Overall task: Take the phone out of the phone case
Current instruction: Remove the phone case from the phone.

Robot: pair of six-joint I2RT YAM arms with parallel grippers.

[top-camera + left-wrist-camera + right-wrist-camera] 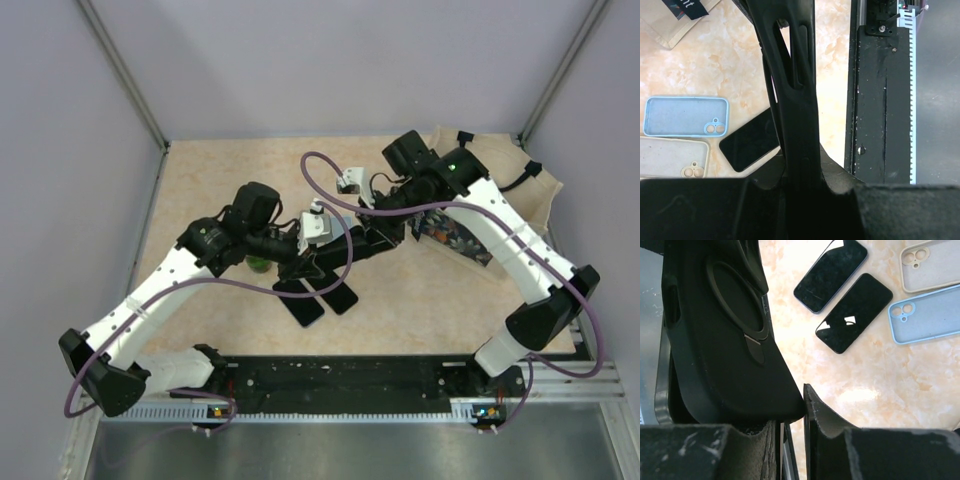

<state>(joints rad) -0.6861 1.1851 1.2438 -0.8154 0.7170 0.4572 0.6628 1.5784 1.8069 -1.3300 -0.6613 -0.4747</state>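
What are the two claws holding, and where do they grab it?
One black phone case: the left gripper clamps one end, the right gripper pinches an edge.

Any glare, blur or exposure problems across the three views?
Top external: even light, sharp, no glare. Left wrist: the black case is a near-featureless dark mass up close, and the table beside it is bright but still shows its marbling. Right wrist: a bright reflection sits on the loose phone, and the camera's own fingers are soft and out of focus.

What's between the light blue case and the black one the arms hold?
A black phone lies screen-up between the light blue case and the black case, clearest in the right wrist view.
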